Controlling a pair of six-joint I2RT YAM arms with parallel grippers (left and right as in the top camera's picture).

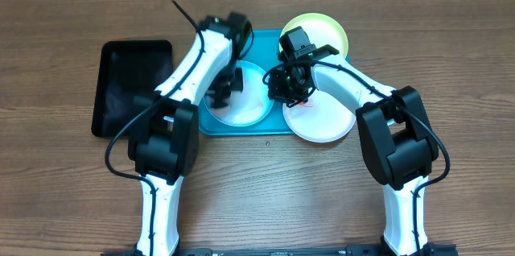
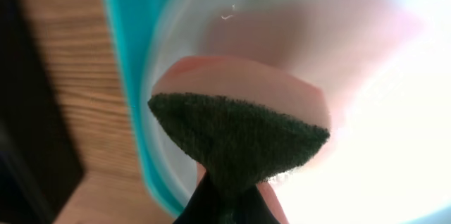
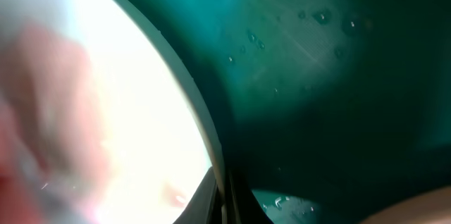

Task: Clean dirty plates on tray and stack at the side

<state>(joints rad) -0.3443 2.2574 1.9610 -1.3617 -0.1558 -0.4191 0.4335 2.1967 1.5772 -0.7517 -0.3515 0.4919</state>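
Note:
The pale blue plate [image 1: 249, 109] lies in the turquoise tray [image 1: 241, 130]. My left gripper [image 1: 228, 87] is shut on a pink sponge with a dark green scouring side [image 2: 239, 139] and holds it on this plate [image 2: 211, 27], which shows a pinkish smear. The white plate [image 1: 326, 119] with a red smear lies at the tray's right edge. My right gripper [image 1: 288, 87] is shut on the pale blue plate's rim [image 3: 204, 132], with the tray [image 3: 317, 76] beyond. The yellow-green plate [image 1: 326, 30] lies behind, on the tray's far right corner.
A smaller black tray [image 1: 133, 87] lies on the wooden table to the left of the turquoise tray. Both arms cross over the tray from the near side. The tray wall [image 2: 130, 97] runs close by the sponge.

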